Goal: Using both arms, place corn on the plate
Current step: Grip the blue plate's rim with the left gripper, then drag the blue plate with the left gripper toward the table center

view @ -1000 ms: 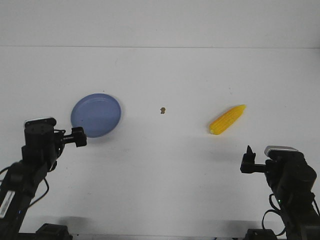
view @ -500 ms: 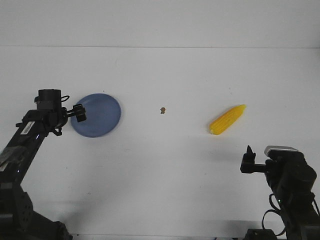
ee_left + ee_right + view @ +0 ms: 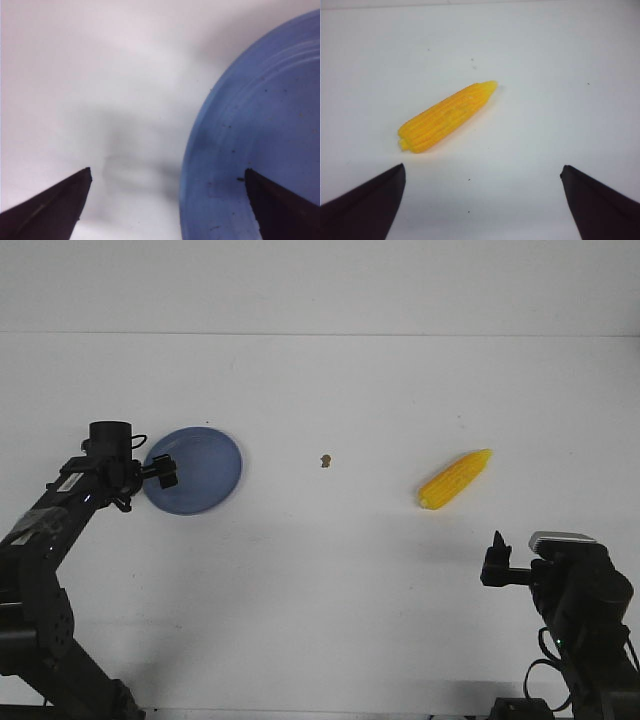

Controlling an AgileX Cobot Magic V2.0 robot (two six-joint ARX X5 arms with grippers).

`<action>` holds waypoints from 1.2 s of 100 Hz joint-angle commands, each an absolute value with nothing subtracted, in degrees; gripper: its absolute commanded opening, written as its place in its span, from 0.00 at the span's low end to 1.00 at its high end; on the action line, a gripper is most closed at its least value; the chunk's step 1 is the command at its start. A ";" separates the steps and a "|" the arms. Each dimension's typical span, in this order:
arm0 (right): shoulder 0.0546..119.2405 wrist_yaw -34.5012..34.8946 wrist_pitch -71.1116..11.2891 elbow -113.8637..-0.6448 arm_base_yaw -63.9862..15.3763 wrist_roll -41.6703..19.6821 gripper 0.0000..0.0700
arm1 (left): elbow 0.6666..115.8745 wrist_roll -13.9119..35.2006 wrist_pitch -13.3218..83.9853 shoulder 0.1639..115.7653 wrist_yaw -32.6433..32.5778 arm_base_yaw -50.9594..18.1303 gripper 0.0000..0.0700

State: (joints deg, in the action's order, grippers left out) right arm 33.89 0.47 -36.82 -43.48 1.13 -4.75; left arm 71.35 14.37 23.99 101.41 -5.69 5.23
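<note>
While the corn (image 3: 455, 479) is lying on the bench (image 3: 330, 570) well apart from the plate (image 3: 200, 470), we are judging that the left end effector (image 3: 167, 200) should straddle the plate's near rim squarely before closing; it is gaping wide, holding nothing, and the right end effector (image 3: 482, 200) is likewise spread open, empty, facing the corn

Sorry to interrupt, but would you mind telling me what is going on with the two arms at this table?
The left gripper is open at the left edge of the blue plate, one of its fingers over the plate and the other over the table. The corn lies untouched on the right side of the table. The right gripper is open too, nearer the robot than the corn, holding nothing.
</note>
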 commanded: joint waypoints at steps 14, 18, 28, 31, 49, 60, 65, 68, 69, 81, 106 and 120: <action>34.11 0.69 -36.07 -44.12 1.08 -5.17 0.94 | 72.66 14.46 23.66 103.02 -5.34 5.41 0.19; 34.11 0.69 -36.07 -44.12 1.08 -5.15 0.94 | 72.66 14.39 23.66 103.02 -4.54 5.41 0.17; 34.11 0.69 -36.07 -44.12 1.08 -5.15 0.94 | 72.66 14.68 23.77 103.02 -0.71 5.80 0.01; 34.11 0.67 -36.07 -44.12 1.08 -5.15 0.94 | 72.66 14.76 23.68 103.00 0.78 5.91 0.01; 34.11 0.67 -36.07 -44.12 1.08 -5.15 0.94 | 72.66 15.11 23.51 100.42 7.27 6.04 0.01; 34.11 0.67 -36.07 -44.12 1.08 -5.15 0.94 | 72.66 15.86 23.57 95.88 11.38 6.00 0.01; 34.11 0.67 -36.07 -44.12 1.08 -5.15 0.94 | 72.66 16.73 23.92 93.41 14.70 5.96 0.01; 34.11 0.67 -36.05 -44.12 1.08 -5.15 0.94 | 72.66 17.23 24.12 91.94 16.64 5.82 0.01; 34.11 0.67 -36.05 -44.12 1.08 -5.15 0.94 | 72.66 17.39 24.18 91.48 17.17 5.74 0.01; 34.11 0.67 -36.03 -44.12 1.08 -5.15 0.94 | 72.64 18.13 25.61 86.30 19.62 3.64 0.01; 34.11 0.67 -36.03 -44.12 1.08 -5.15 0.94 | 70.59 17.32 31.20 79.66 21.08 -5.15 0.01; 34.11 0.67 -36.03 -44.12 1.08 -5.15 0.94 | 65.56 19.49 28.80 78.02 21.08 -10.15 0.01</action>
State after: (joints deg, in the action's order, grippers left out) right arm 33.89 0.47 -36.80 -43.48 1.13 -4.75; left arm 67.16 17.72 30.06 77.73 20.51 -8.69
